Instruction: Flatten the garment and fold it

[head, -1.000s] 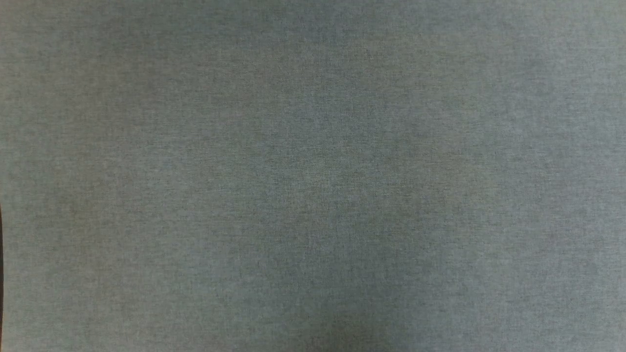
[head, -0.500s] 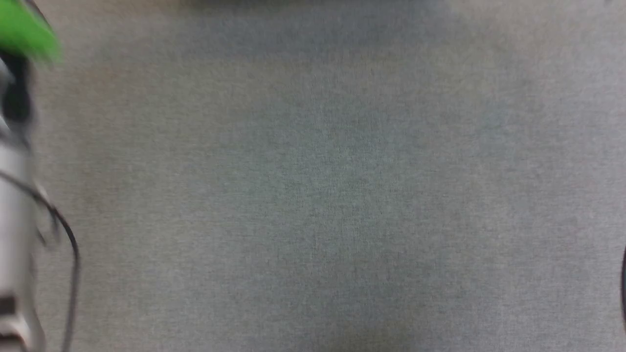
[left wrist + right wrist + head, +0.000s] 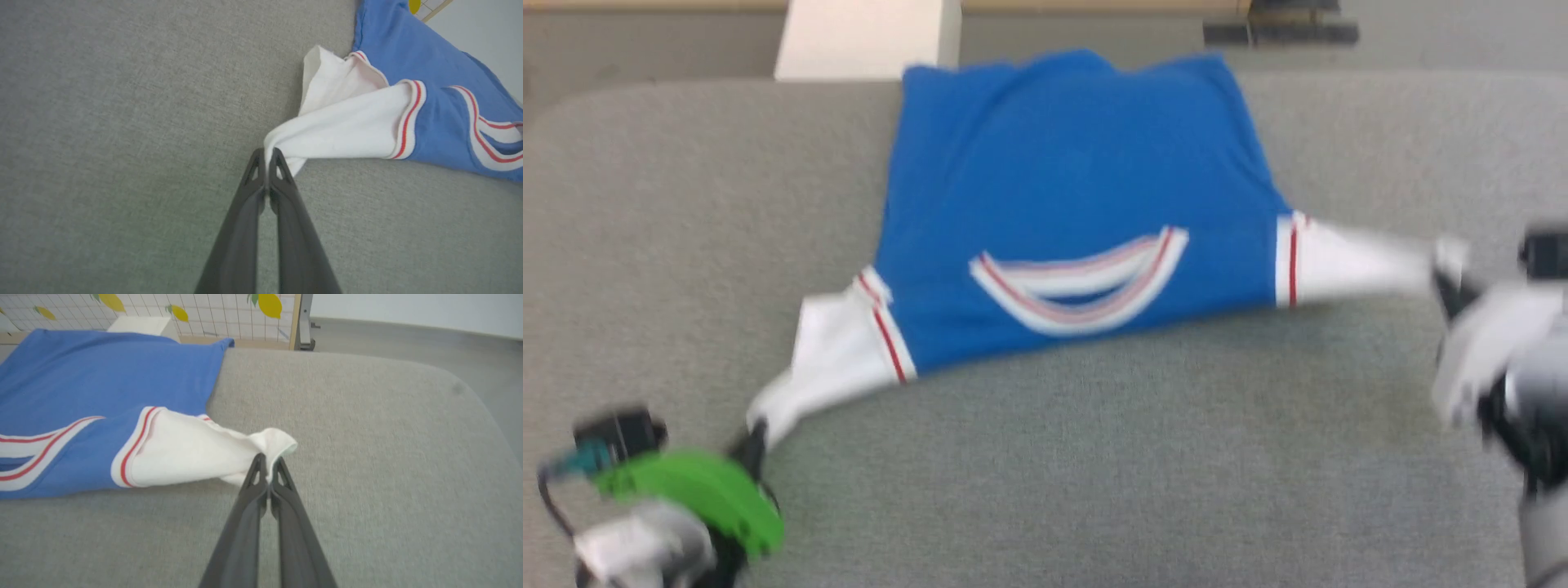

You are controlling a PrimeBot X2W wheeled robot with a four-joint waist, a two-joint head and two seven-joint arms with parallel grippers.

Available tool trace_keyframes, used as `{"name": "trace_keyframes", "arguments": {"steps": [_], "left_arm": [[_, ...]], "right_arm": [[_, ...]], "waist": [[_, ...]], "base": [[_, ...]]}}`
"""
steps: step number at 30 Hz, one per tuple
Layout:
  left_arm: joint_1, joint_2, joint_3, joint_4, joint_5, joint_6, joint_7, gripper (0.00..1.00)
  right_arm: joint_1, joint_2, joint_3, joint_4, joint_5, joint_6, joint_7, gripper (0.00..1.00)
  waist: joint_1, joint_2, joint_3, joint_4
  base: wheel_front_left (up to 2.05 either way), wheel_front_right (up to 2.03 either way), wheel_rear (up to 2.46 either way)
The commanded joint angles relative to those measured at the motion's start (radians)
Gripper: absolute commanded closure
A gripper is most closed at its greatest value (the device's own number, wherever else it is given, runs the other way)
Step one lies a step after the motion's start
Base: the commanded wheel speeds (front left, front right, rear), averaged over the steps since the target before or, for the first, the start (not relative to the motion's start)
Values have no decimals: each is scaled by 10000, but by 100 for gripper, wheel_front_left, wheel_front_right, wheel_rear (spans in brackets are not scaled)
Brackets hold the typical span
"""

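- The left gripper [image 3: 267, 157] is clamped on the tip of a white sleeve [image 3: 347, 126], its 2 dark fingers [image 3: 245, 228] pressed together with a pinch of cloth caught between the tips
- The right gripper [image 3: 267, 461] is clenched the same way on the other white sleeve [image 3: 184, 457], the cuff bunched into a small peak just past its fingertips
- The shirt [image 3: 1078, 155], bright blue with red-striped white trim, lies between the 2 grippers on a grey padded top [image 3: 1094, 474], its body stretching away from both toward the far edge of the padding
- From the left gripper the sleeve runs ahead and to the right into the blue body, twisted and folded on the way
- From the right gripper the sleeve runs ahead and to the left, drawn out straighter
- The collar trim [image 3: 1078, 286], a white curve with red stripes, sits about midway between the grippers, at the end of the shirt nearer to them
- A shadow falls on the padding along the shirt's near edge, between the 2 grippers
- Well beyond the right gripper, past the far edge of the padding, stand a white box [image 3: 139, 324] and a lemon-print panel [image 3: 204, 310], with grey floor [image 3: 408, 339] off to the gripper's right
- The head view is blurred, and the fine detail of the shirt cannot be made out there
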Motion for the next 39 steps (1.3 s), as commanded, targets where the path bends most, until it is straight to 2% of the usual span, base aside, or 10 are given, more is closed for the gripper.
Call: {"name": "trace_keyframes", "arguments": {"steps": [1, 6, 11, 14, 18, 25, 26, 27, 33, 39], "left_arm": [[516, -105, 80, -313, -136, 212, 85, 100], [1997, -275, 20, -1055, -296, 751, 431, 100], [2737, -536, 103, -1367, -449, 1106, 396, 100], [3113, -649, 105, -1370, -443, 1254, 307, 100], [3387, -768, 65, -1250, -441, 1348, 228, 100], [3339, -976, 73, -972, -690, 941, -56, 100], [3288, -977, 75, -917, -706, 858, -106, 100], [3256, -977, 78, -880, -713, 814, -136, 100], [2990, -923, 35, -620, -689, 475, -343, 100], [2575, -981, -165, -590, -601, 272, -442, 100]], "right_arm": [[635, 251, -310, -407, 61, -17, 393, 100], [2756, 1373, -1472, -1868, -107, -17, 1755, 100], [4176, 1767, -2375, -2525, 152, -17, 2781, 100], [4748, 1778, -2611, -2162, 810, -17, 2880, 100], [5141, 1781, -2531, -1179, 1313, -17, 2459, 100], [5070, 1783, -2149, 535, 1557, -17, 1388, 98], [5005, 1783, -2101, 618, 1538, -17, 1203, 53], [4977, 1783, -2071, 628, 1508, -17, 1100, 0], [4646, 1783, -1996, -306, 1480, -17, -154, 0], [3543, 1784, -1909, -1733, 680, -17, -2488, 0]], "waist": [[1, 0, -744, 201], [1, 0, -1071, 315], [1, 0, -1242, 340], [1, 0, -1269, 294], [1, 0, -1269, 225], [1, 0, -1268, 256], [1, 0, -1266, 271], [1, 0, -1265, 281], [1, 0, -1223, 412], [1, 0, -842, 666]], "base": [[0, 0, 0], [0, 0, 0], [0, 0, 0], [0, 0, 0], [0, 0, 0], [0, 0, 0], [0, 0, 0], [0, 0, 0], [0, 0, 0], [0, 0, 0]]}}
